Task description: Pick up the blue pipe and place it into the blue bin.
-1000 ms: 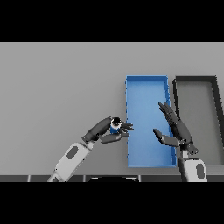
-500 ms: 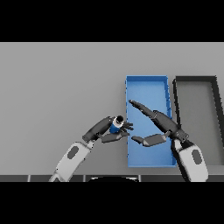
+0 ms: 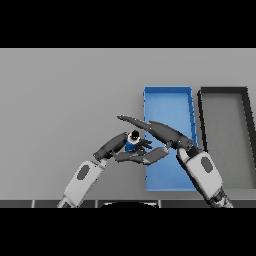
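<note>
Your left hand (image 3: 116,146) is gripping the pipe (image 3: 132,142), fingers curled round the short blue piece, which is sitting tilted with its dark open end facing up, just off the blue bin's (image 3: 167,92) left wall, near that wall's middle. Your right hand (image 3: 161,132) is reaching across the bin from the right, fingers straight and stretched leftward past the left wall, holding nothing; its upper fingers are passing just above the pipe and its thumb is lying just below the left hand's fingertips, so the two hands are bracketing the pipe. The dark bin (image 3: 223,91) is standing beside the blue one, towards the table's (image 3: 65,90) right edge.
</note>
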